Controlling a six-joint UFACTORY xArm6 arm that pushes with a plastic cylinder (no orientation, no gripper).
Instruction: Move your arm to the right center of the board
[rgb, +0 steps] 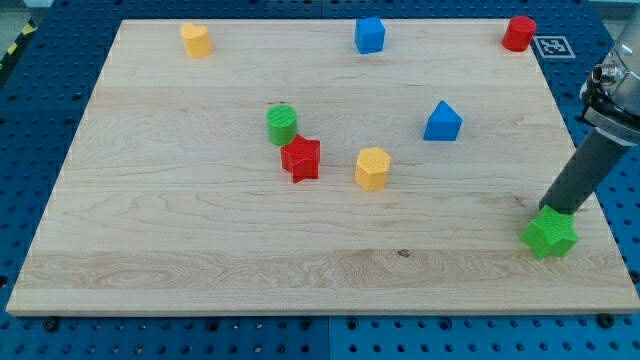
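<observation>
Board (150, 260) carries eight blocks: green star (549, 234) touching my tip (553, 211) just below it; blue triangular block (442, 121) up-left of the tip; yellow hexagon (372, 168), red star (301, 158) and green cylinder (283, 124) well to the tip's left; yellow block (196, 40), blue cube (369, 35) and red cylinder (519, 33) far above along the top edge. Rod (582, 170) leans down-left from the view's right, tip at the board's right side, lower than center. No gripper on this arm, so nothing opens, closes or grips.
</observation>
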